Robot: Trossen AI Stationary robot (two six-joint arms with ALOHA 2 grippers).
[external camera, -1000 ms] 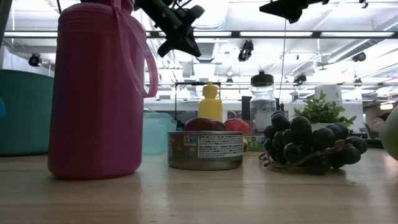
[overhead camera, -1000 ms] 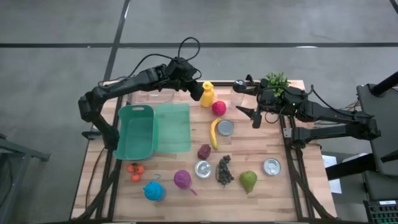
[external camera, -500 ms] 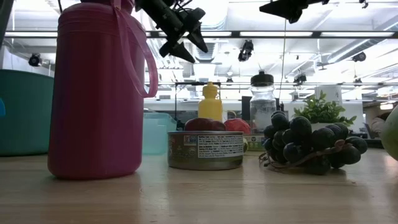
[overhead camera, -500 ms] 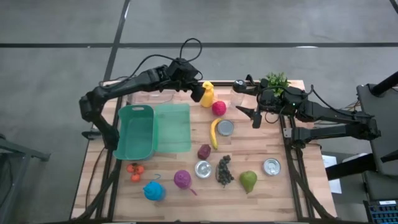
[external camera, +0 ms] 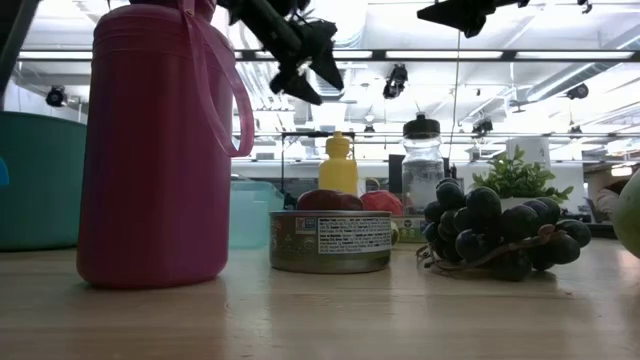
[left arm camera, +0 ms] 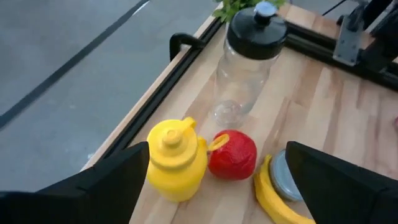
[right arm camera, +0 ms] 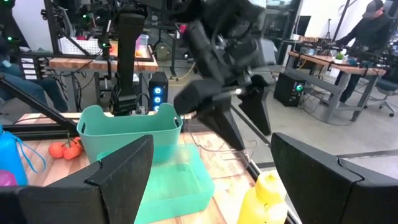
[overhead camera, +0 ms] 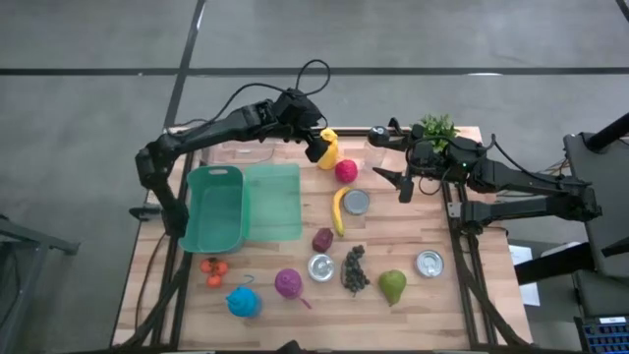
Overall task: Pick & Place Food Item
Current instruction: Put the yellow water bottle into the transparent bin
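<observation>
My left gripper point(overhead camera: 316, 147) hangs open above the table's far edge, right beside a yellow squeeze bottle point(overhead camera: 328, 149). Its wrist view looks down between the spread fingers at the yellow bottle point(left arm camera: 176, 158), a red apple point(left arm camera: 231, 154), a banana point(left arm camera: 277, 194) and a clear jar with a black lid point(left arm camera: 249, 62), all standing or lying on the wood. In the low view the left gripper point(external camera: 305, 62) is well above the items. My right gripper point(overhead camera: 393, 184) waits open in the air right of the apple point(overhead camera: 346, 170).
A teal bin point(overhead camera: 214, 206) and a translucent teal box lie at the left. Toward the near edge are grapes point(overhead camera: 354, 267), a pear point(overhead camera: 393, 286), two cans point(overhead camera: 320, 266), a magenta jug point(overhead camera: 288, 283), a blue jug point(overhead camera: 244, 301) and tomatoes point(overhead camera: 213, 267). A small plant point(overhead camera: 436, 127) stands far right.
My left gripper has opened from shut to wide. It has drifted toward the table's right edge, closer to the yellow bottle, sinking slightly and rolling a little about its own axis. Nothing on the table has moved.
</observation>
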